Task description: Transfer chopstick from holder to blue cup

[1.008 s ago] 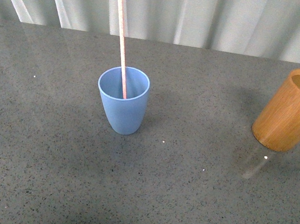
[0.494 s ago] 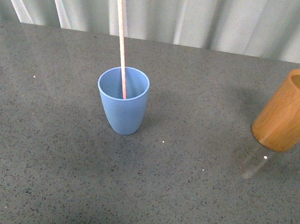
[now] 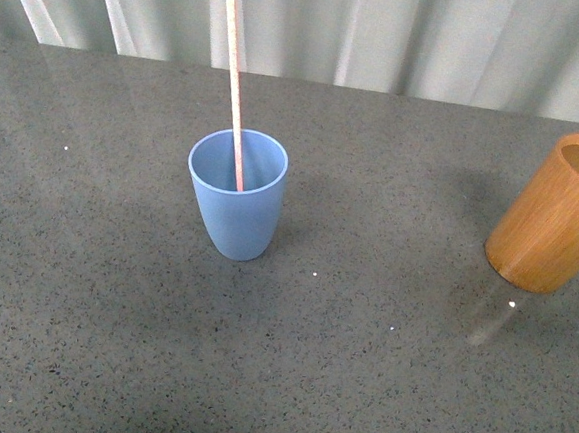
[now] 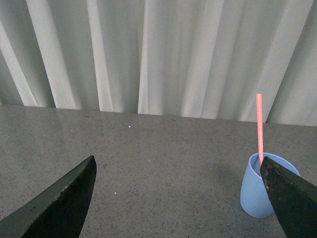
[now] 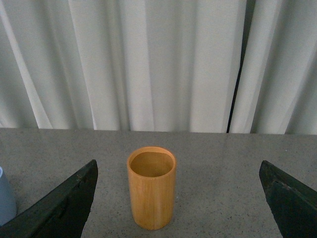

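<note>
Pale-pink slender chopstick [image 3: 234, 87] upright in smooth tapered blue cup [image 3: 235, 212]

A staged test setup rather than a lived-in room: a bare, speckled dark-grey stone counter [image 3: 109, 343] backed wall-to-wall by plain, pleated white curtains [image 5: 158, 64].

No text, label, brand, number or sign can be read in any of the views. The blue cup [image 3: 236, 197], the holder [image 3: 555, 215] and the chopstick [image 3: 234, 82] are all plain and unmarked, and so are the grey speckled table [image 3: 113, 293] and the pale curtain [image 5: 148, 59] behind it.
</note>
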Action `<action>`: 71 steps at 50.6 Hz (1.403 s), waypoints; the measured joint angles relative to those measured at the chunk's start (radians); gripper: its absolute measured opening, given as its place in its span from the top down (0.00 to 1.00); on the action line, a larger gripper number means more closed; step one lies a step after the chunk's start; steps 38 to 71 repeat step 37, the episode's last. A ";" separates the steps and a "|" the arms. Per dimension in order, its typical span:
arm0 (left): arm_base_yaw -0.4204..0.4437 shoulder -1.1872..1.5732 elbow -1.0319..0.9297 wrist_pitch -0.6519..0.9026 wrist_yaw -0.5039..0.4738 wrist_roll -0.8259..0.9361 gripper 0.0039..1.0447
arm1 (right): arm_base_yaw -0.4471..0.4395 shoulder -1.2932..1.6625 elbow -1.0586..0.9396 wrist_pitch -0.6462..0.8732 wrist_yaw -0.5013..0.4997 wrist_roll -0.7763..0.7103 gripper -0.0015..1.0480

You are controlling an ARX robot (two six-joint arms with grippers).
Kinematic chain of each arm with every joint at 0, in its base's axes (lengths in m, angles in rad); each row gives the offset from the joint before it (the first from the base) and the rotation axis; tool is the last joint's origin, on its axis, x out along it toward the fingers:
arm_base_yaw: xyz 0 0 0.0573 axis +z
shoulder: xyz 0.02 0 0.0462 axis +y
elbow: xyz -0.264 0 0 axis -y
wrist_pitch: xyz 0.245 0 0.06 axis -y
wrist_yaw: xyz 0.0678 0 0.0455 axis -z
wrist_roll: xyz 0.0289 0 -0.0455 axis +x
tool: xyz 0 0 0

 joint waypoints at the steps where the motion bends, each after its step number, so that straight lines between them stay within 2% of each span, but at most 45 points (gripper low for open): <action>1: 0.000 0.000 0.000 0.000 0.000 0.000 0.06 | 0.000 0.000 0.000 0.000 0.000 0.000 0.10; 71: 0.000 0.000 0.000 0.000 0.000 0.000 0.06 | 0.000 0.000 0.000 0.000 0.000 0.000 0.10</action>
